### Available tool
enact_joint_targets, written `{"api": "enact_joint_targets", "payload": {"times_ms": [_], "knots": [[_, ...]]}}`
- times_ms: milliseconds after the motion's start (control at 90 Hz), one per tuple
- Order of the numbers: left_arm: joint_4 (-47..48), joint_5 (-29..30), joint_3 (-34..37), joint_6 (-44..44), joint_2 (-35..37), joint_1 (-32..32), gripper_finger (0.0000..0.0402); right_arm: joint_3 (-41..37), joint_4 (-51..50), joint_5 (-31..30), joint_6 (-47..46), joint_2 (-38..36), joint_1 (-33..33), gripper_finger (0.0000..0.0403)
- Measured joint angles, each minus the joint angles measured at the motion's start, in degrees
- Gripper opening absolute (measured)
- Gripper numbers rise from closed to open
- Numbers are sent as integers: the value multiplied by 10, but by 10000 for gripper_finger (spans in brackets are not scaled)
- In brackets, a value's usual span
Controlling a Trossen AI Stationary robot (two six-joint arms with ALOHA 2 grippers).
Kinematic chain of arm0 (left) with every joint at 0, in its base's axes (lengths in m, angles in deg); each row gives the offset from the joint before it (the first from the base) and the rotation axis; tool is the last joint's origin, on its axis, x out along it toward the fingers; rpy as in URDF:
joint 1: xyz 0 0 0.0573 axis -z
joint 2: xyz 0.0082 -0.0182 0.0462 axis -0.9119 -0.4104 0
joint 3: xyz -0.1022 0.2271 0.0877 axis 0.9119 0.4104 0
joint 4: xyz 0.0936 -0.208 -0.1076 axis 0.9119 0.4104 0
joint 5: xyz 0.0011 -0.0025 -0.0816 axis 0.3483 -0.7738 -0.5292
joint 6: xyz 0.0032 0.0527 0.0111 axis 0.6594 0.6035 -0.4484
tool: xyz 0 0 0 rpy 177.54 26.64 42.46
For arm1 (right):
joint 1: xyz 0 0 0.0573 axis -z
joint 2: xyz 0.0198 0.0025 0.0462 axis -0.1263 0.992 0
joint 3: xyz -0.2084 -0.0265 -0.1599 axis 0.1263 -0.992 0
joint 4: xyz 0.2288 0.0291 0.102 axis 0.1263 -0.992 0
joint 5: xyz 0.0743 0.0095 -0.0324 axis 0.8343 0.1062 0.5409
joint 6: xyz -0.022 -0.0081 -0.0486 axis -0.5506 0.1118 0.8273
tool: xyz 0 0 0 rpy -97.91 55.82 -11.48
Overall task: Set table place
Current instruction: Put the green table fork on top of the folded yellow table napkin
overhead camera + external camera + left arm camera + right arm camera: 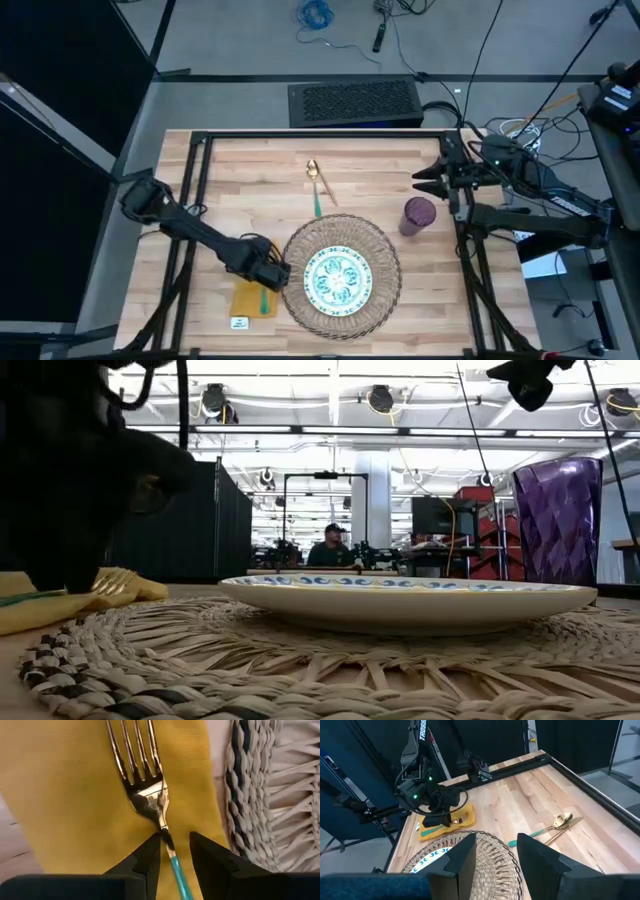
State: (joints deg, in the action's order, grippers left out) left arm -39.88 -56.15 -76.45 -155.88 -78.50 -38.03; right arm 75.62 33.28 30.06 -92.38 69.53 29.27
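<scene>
The left end effector (173, 851) hangs spread astride the green-handled fork (145, 785) lying on the mustard napkin (254, 296), just beside the woven mat (385, 288) holding the patterned plate (337, 277). The right end effector (495, 851) waits spread near the purple cup (418, 214) on the surface (260, 185).

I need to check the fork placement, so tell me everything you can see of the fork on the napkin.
The fork has a shiny gold head with four tines and a thin blue-green handle. It looks like metal. It lies flat on the mustard-yellow napkin, just beside the woven mat, without touching it. The left pincer is low over it, its fingers open on either side of the handle near the neck. The handle's far end is hidden.
</scene>
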Motion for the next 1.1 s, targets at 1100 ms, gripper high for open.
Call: {"api": "enact_joint_targets", "payload": {"times_ms": [1100], "knots": [[105, 26, -98, 83, -7, -32, 1, 0, -54, 0, 20, 0, 0, 130]]}}
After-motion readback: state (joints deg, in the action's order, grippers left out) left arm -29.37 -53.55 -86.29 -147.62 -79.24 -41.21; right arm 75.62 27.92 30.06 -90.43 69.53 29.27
